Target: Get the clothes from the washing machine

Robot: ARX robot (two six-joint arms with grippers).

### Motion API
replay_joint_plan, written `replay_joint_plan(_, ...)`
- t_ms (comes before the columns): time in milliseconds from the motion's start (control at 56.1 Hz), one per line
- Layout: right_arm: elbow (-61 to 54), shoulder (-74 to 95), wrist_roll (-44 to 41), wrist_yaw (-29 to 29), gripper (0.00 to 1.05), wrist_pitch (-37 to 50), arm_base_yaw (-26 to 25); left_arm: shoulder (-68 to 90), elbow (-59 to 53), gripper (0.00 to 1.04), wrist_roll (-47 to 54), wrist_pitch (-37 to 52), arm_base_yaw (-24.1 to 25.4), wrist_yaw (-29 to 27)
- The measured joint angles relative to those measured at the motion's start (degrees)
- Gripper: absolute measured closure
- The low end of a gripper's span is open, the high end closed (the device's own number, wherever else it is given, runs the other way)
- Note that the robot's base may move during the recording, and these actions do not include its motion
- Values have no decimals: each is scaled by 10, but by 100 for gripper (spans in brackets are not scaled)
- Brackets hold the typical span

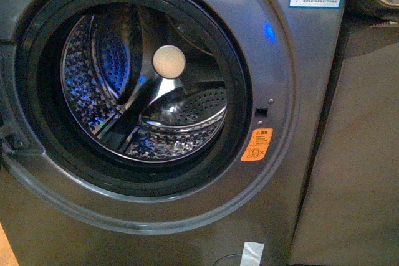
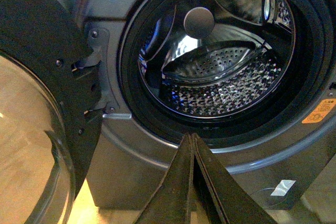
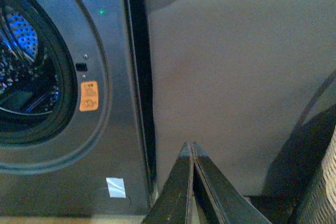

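Note:
The grey washing machine (image 1: 293, 66) fills the front view with its round black-rimmed porthole (image 1: 134, 82) open. Inside, the perforated steel drum (image 1: 181, 107) shows bare metal and blue reflections; no clothes show in any view. The door (image 2: 37, 129) hangs swung out, seen in the left wrist view. My left gripper (image 2: 191, 136) is shut and empty, pointing at the lower rim of the porthole (image 2: 210, 129), short of it. My right gripper (image 3: 189, 145) is shut and empty, facing the plain grey panel (image 3: 236, 77) beside the washing machine (image 3: 68, 145). Neither arm shows in the front view.
An orange warning sticker (image 1: 257, 144) and a small white tag (image 1: 252, 255) sit on the machine's front. A woven wicker basket (image 3: 320, 187) edges into the right wrist view. A dark gap (image 3: 139, 77) separates the machine from the grey panel. Wooden floor (image 2: 94, 211) lies below the door.

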Motion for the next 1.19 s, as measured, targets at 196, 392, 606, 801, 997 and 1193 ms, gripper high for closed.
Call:
replay_joint_plan(196, 0, -65, 0, 0, 102, -59, 0, -50, -54, 101, 0, 4, 72, 68)
replay_joint_plan(392, 0, -66, 0, 0, 102, -59, 0, -90, -89, 101, 1, 2, 73, 72)
replay_joint_plan(606, 0, -66, 0, 0, 102, -59, 0, -122, -109, 101, 1, -9, 73, 72)
replay_joint_plan(801, 0, -66, 0, 0, 102, -59, 0, -148, -122, 101, 1, -23, 73, 72)
replay_joint_plan(997, 0, -66, 0, -1, 102, -59, 0, -261, -139, 101, 2, -112, 73, 72)
replay_joint_plan(1193, 0, -66, 0, 0, 102, -59, 0, -263, -139, 101, 2, -113, 73, 72)
